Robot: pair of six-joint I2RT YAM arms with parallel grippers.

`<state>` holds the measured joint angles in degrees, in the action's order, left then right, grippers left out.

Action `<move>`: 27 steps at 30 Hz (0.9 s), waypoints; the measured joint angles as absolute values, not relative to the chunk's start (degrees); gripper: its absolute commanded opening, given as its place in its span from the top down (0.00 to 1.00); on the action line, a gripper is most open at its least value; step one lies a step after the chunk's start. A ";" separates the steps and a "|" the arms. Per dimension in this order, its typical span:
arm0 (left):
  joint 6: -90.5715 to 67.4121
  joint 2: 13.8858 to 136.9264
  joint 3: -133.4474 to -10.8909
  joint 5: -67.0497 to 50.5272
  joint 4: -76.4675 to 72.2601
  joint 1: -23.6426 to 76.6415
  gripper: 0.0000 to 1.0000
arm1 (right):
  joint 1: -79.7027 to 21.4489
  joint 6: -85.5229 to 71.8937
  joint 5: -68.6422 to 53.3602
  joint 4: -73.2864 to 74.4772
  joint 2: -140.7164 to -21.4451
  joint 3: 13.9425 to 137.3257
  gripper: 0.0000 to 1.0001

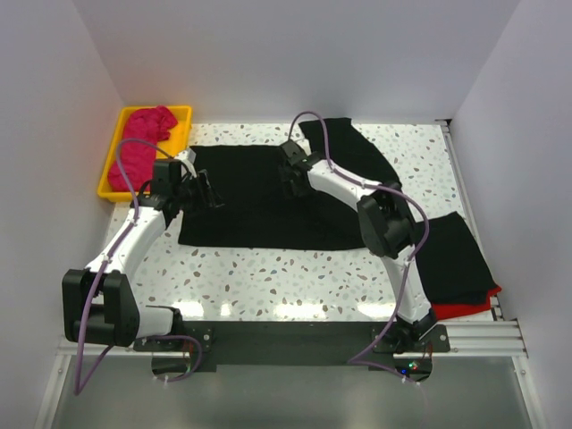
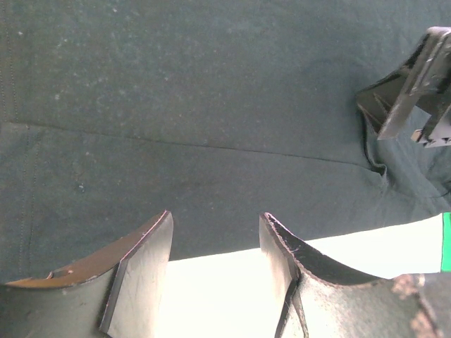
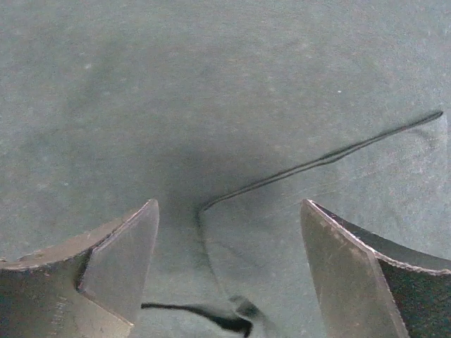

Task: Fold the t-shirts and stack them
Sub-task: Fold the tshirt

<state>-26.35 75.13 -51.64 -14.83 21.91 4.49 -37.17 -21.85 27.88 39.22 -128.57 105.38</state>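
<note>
A large black t-shirt (image 1: 259,206) lies spread flat on the middle of the table, one sleeve (image 1: 353,147) reaching to the back right. My left gripper (image 1: 204,190) is at the shirt's left edge. In the left wrist view it (image 2: 215,215) is open and empty, its tips at the cloth's hem (image 2: 211,243). My right gripper (image 1: 290,174) is over the shirt's back middle. In the right wrist view it (image 3: 229,204) is open, with a folded cloth edge (image 3: 282,172) between its fingers. A magenta-pink shirt (image 1: 143,143) lies crumpled in the tray.
A yellow tray (image 1: 183,114) stands at the back left corner. A folded black shirt (image 1: 451,255) lies on a red one (image 1: 469,308) at the right edge of the table. White walls enclose the table on three sides.
</note>
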 measured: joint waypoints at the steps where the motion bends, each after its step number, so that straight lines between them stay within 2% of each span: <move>1: -26.35 75.13 -51.64 -14.83 21.93 4.49 0.43 | -36.60 -22.00 26.83 39.03 -128.14 104.84 0.18; 6: -26.35 75.13 -51.64 -14.90 21.91 4.49 0.43 | -30.39 -23.35 21.80 37.87 -123.50 99.53 0.47; 9: -26.35 75.13 -51.64 -15.09 21.91 4.49 0.43 | -24.53 -24.32 19.31 37.60 -121.51 98.32 0.57; 16: -26.35 75.13 -51.64 -15.46 21.89 4.49 0.43 | -15.57 -24.80 15.84 35.42 -121.62 98.04 0.58; 27: -26.35 75.22 -51.64 -15.49 21.89 4.49 0.43 | -14.96 -24.84 12.43 33.61 -124.33 98.00 0.57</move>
<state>-26.35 75.22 -51.64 -15.49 21.89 4.49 -14.96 -24.84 12.43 33.61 -124.33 98.00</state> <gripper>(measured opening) 0.571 0.425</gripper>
